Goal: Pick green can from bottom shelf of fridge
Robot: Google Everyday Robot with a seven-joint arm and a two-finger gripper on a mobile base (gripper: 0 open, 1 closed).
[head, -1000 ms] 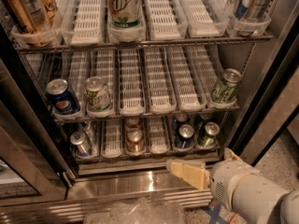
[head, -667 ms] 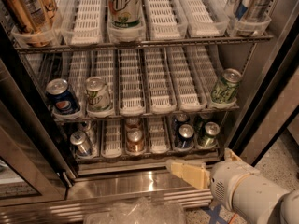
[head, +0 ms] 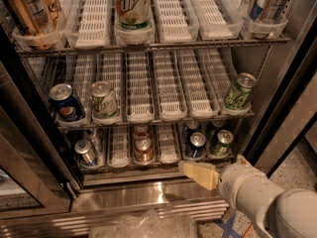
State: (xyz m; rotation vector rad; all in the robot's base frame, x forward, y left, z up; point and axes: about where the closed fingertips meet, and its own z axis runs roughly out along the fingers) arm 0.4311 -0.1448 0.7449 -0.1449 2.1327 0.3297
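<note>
The green can (head: 221,142) stands upright at the front of the bottom shelf (head: 119,155), in the rightmost lane of the fridge (head: 148,195), beside a dark can (head: 196,145). It is dark green with a silver top. My gripper (head: 199,174) is at the lower right, over the steel sill. It sits just below and a little left of the green can, apart from it. Its pale tip points left along the shelf's front edge. The white arm (head: 267,202) runs off to the bottom right corner.
The bottom shelf also holds a copper can (head: 143,149) and a silver can (head: 86,152). The rack above carries a blue can (head: 67,103), a pale green-and-white can (head: 103,100) and a green-and-white can (head: 239,91). The dark door frame (head: 280,103) stands right; crinkled clear plastic (head: 143,224) lies below.
My gripper has moved slightly toward the bottom shelf's front edge. The cans have not moved.
</note>
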